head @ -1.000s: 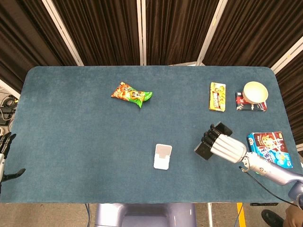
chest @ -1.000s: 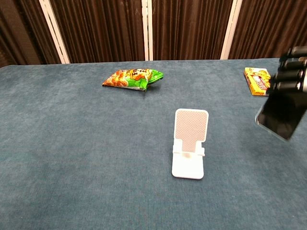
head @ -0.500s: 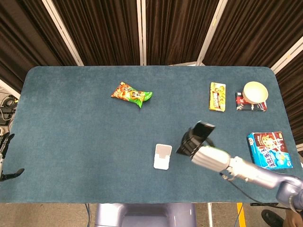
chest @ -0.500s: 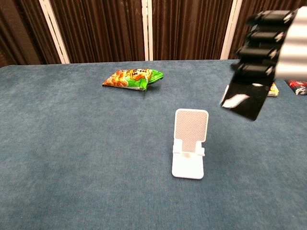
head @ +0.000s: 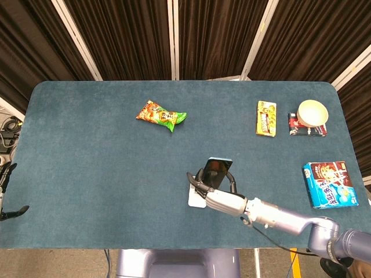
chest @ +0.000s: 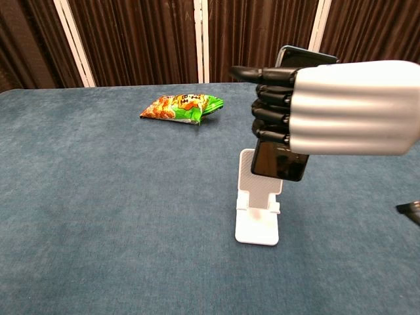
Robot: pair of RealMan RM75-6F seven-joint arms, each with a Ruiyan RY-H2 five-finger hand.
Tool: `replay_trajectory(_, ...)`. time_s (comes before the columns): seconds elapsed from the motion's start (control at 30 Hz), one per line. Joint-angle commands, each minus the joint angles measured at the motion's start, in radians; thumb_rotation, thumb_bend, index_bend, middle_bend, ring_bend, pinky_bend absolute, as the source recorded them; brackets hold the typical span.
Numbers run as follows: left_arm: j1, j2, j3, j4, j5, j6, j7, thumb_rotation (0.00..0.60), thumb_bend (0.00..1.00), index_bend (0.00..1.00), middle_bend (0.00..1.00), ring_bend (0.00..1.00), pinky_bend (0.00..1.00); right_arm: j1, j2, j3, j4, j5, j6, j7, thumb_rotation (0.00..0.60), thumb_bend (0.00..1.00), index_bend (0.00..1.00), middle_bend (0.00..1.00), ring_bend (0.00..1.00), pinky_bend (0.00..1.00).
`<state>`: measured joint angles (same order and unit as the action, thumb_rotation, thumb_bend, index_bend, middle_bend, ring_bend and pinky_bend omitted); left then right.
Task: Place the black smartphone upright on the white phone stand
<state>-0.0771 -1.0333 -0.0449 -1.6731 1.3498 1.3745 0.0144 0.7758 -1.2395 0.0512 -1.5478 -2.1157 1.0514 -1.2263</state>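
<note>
My right hand (head: 219, 194) (chest: 315, 108) grips the black smartphone (head: 215, 171) (chest: 279, 164) upright, fingers wrapped around its middle. The phone hangs just above and in front of the white phone stand (head: 196, 199) (chest: 258, 203), whose backrest is partly hidden behind it in the chest view. In the head view only the stand's left edge and base show past the hand. Whether the phone touches the stand I cannot tell. My left hand (head: 6, 191) sits off the table's left edge, empty with fingers apart.
A green and orange snack bag (head: 161, 114) (chest: 181, 107) lies at the back left of centre. A yellow box (head: 266, 118), a bowl (head: 313, 112) on a dark packet and a blue box (head: 329, 183) lie along the right side of the blue table (head: 87, 174).
My right hand has swept left with the phone, from right of the stand to directly over it. The left hand has stayed put.
</note>
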Motion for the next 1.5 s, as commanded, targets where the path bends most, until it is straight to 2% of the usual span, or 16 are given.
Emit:
replay_trajectory(0.03,-0.002,0.001,-0.001,0.001,-0.003,-0.005,-0.002,0.6,0.0,0.0,0.0,0.0,0.0,-0.008,-0.012,0.029,-0.051,0.042,-0.064,-0.071,0.6,0.5,0.61,0.56,0.36,0.09)
replay_trajectory(0.37,-0.007,0.002,-0.004,0.01,-0.012,-0.015,-0.01,0.6,0.0,0.0,0.0,0.0,0.0,-0.017,-0.042,0.068,-0.096,0.125,-0.195,-0.186,0.6,0.5,0.61,0.57,0.36,0.13)
replay_trajectory(0.7,-0.011,0.006,-0.009,0.023,-0.022,-0.028,-0.039,0.6,0.0,0.0,0.0,0.0,0.0,-0.033,-0.126,0.098,-0.105,0.209,-0.277,-0.307,0.6,0.51,0.61,0.58,0.37,0.14)
replay_trajectory(0.97,-0.01,0.012,-0.008,0.021,-0.019,-0.027,-0.051,0.6,0.0,0.0,0.0,0.0,0.0,-0.05,-0.146,0.095,-0.104,0.237,-0.302,-0.38,0.6,0.51,0.61,0.58,0.37,0.13)
replay_trajectory(1.5,-0.01,0.014,-0.006,0.018,-0.015,-0.028,-0.055,0.6,0.0,0.0,0.0,0.0,0.0,-0.061,-0.166,0.088,-0.118,0.26,-0.309,-0.421,0.6,0.5,0.57,0.54,0.37,0.14)
